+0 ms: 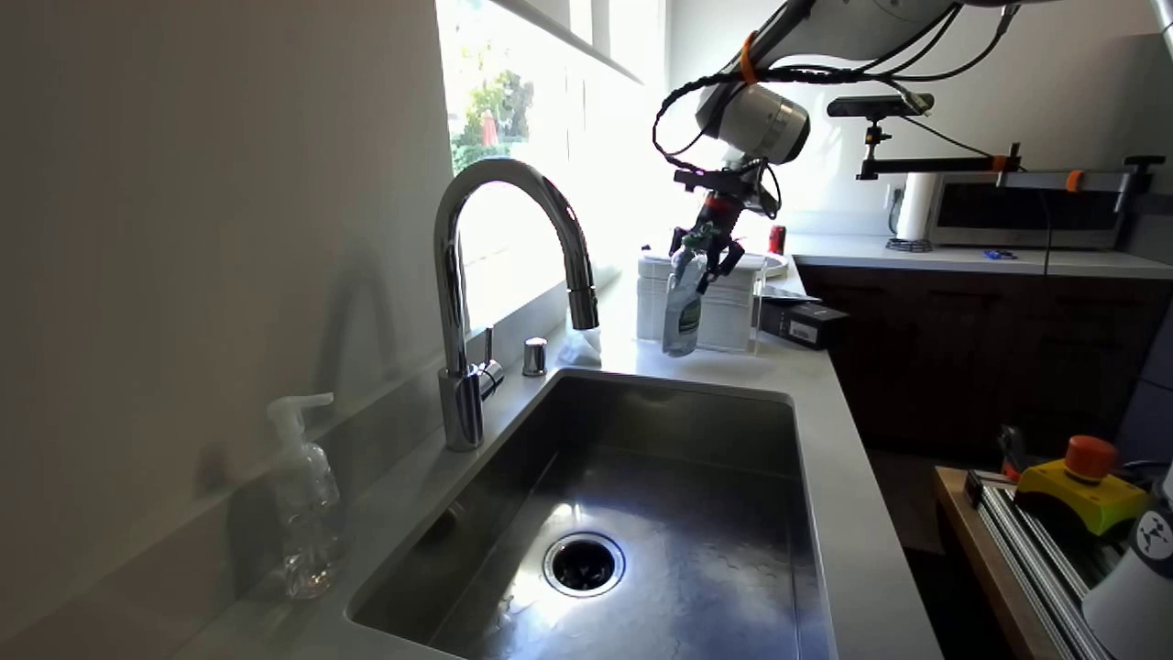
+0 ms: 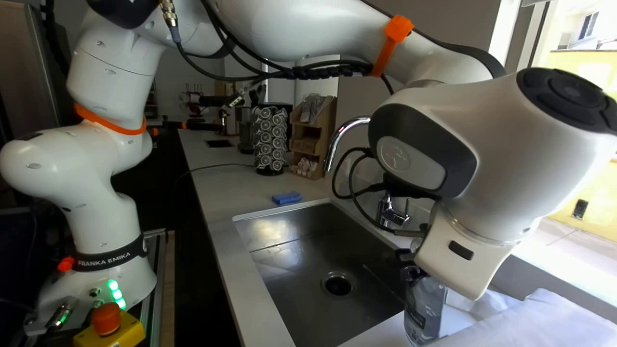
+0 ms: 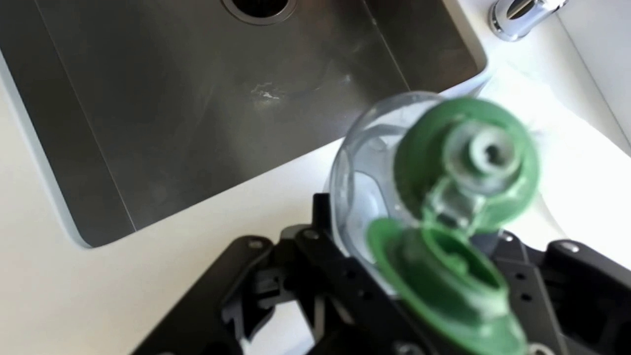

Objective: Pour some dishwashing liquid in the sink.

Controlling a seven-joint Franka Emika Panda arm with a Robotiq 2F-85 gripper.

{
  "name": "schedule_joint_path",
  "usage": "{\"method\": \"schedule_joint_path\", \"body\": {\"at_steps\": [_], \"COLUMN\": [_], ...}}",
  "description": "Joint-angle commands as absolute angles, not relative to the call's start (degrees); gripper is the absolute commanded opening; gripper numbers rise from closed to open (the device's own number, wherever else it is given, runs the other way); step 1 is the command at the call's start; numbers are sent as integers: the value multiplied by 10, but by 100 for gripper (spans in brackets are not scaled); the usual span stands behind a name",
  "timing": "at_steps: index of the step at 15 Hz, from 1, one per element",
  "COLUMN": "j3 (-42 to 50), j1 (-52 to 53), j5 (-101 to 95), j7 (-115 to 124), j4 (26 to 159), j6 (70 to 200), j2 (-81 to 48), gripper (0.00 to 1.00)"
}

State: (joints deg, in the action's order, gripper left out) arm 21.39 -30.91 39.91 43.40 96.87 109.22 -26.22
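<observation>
The dishwashing liquid (image 1: pixel 684 307) is a translucent bottle with a label, nearly upright. In the wrist view its green flip cap (image 3: pixel 458 162) is open and the nozzle shows. My gripper (image 1: pixel 704 257) is shut around the bottle's upper part, one finger on each side, as the wrist view (image 3: pixel 406 224) shows. The bottle also shows in an exterior view (image 2: pixel 424 308), partly behind the arm. It is beside the sink's end, over the counter; I cannot tell whether its base touches. The steel sink (image 1: pixel 696 513) has a round drain; it also shows in the wrist view (image 3: pixel 187 128).
The chrome faucet (image 1: pixel 518 172) arches over the sink's wall side. A clear pump bottle (image 1: pixel 307 522) stands near the wall. A white box (image 1: pixel 729 316) and a black box (image 1: pixel 802 323) are behind the held bottle. A blue sponge (image 2: pixel 287 197) lies beyond the sink.
</observation>
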Motion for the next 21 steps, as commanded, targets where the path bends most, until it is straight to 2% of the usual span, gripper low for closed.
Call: {"method": "schedule_joint_path", "body": {"at_steps": [1, 21], "j3": [215, 217], "j1": [-307, -306], "j5": [424, 443], "j7": [458, 490], "j4": [976, 1000], "j6": [1101, 1104], "j2": [-260, -270], "gripper": [31, 31]}}
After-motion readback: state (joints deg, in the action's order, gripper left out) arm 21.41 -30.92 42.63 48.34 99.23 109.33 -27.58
